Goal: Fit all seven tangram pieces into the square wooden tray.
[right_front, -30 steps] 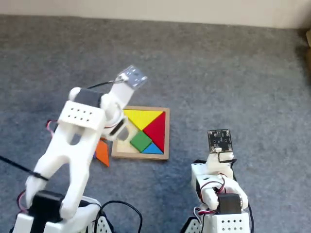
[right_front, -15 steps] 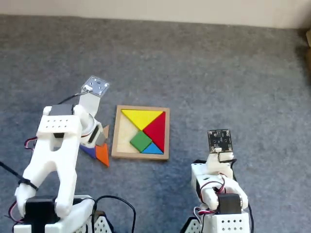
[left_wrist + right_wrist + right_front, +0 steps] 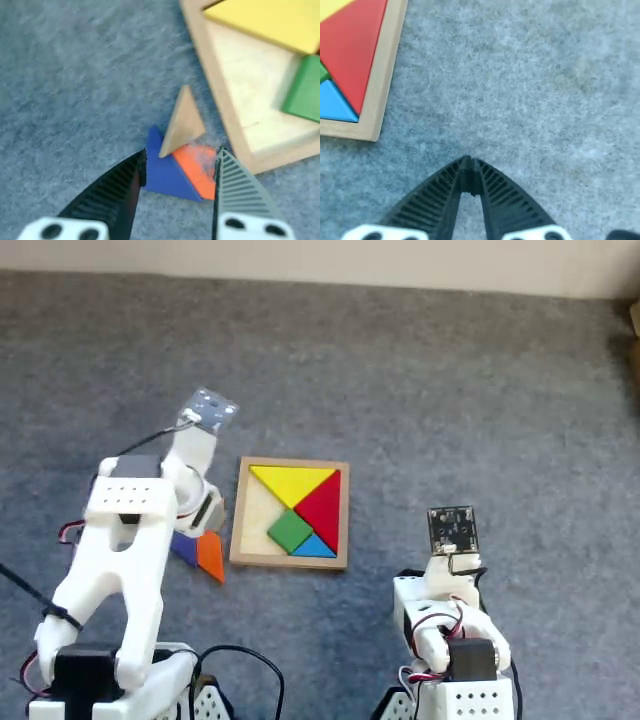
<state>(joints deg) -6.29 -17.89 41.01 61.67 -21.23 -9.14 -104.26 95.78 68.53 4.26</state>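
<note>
High view: one second ago the left arm reached over the left part of the wooden tray (image 3: 290,562); now it stands beside the tray's left edge, above the loose pieces. Compared with half a second ago, its wrist sits a little nearer to the tray. The right arm and the tray are in the same places as before, and the same four pieces lie in the tray.

Everything rests on a grey carpet (image 3: 450,370). The left arm's white body covers part of the loose pieces from above, so there only an orange piece (image 3: 211,555) and a dark blue piece (image 3: 184,548) can be seen, just beside the tray's lower left corner. In the left wrist view a plain wood triangle (image 3: 182,122) lies partly over these two, close to the tray's rim. The left gripper (image 3: 181,152) has its fingers spread apart and holds nothing; one tip is over the dark blue piece and the other at the edge of the orange one. The right gripper (image 3: 470,159) is well apart from the tray, above bare carpet, with its fingers pressed together and nothing between them.

Inside the tray, a yellow triangle (image 3: 290,483) fills the far side, a red triangle (image 3: 322,505) the right side, a green square (image 3: 290,530) sits near the middle and a light blue triangle (image 3: 314,545) at the near edge. The left part is bare wood
</note>
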